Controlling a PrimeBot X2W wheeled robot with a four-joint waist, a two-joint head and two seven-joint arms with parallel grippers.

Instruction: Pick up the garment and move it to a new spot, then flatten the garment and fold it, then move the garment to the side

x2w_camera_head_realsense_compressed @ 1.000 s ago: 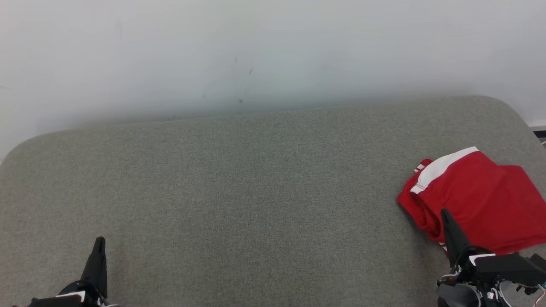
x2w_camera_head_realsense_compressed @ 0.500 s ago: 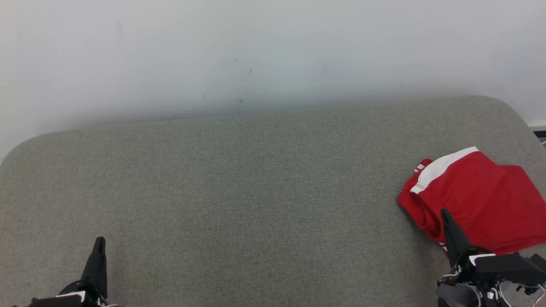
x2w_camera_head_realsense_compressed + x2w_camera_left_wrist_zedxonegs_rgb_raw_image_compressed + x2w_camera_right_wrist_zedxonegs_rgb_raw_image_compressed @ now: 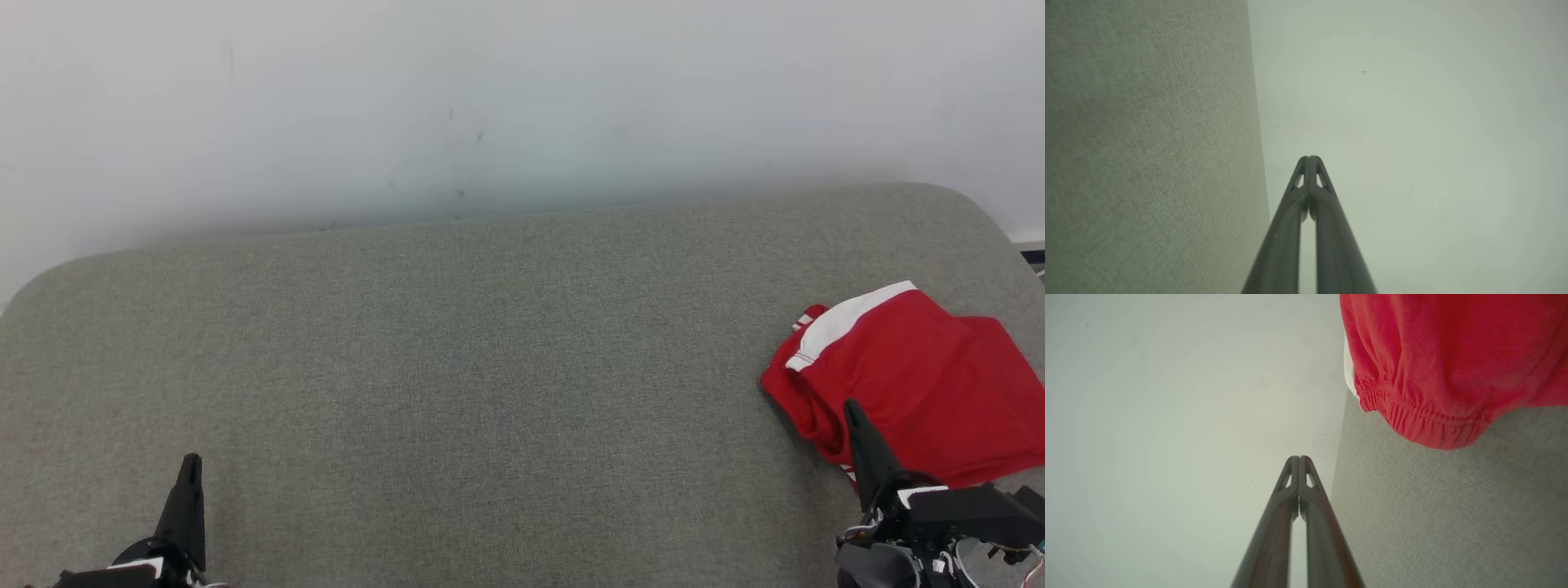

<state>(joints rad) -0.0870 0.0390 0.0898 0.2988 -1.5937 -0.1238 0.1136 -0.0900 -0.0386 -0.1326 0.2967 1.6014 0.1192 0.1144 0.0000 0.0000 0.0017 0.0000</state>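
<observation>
Two broad surfaces take up most of the scene: a pale wall [image 3: 522,98] with a few faint dark marks and, in front of it, a grey fabric-covered worktop [image 3: 490,392] with rounded far corners. The garment [image 3: 922,384], red with a white band along its far edge, lies in a compact folded bundle at the right side of the worktop, running out of the head view's right edge. The right wrist view shows its gathered elastic hem resting on the grey fabric.

The right gripper [image 3: 851,408] sits at the lower right, fingers slanting up and slightly left. From the head camera its tip overlaps the garment's near edge, but its own wrist view shows the cloth off to one side, apart from the fingers. The left gripper [image 3: 190,461] sits at the lower left, well apart from the garment, fingers aimed at the wall. Both wrists are rolled sideways, so the worktop stands upright in their views. Both pairs of jaws are pressed together, grasping nothing.
</observation>
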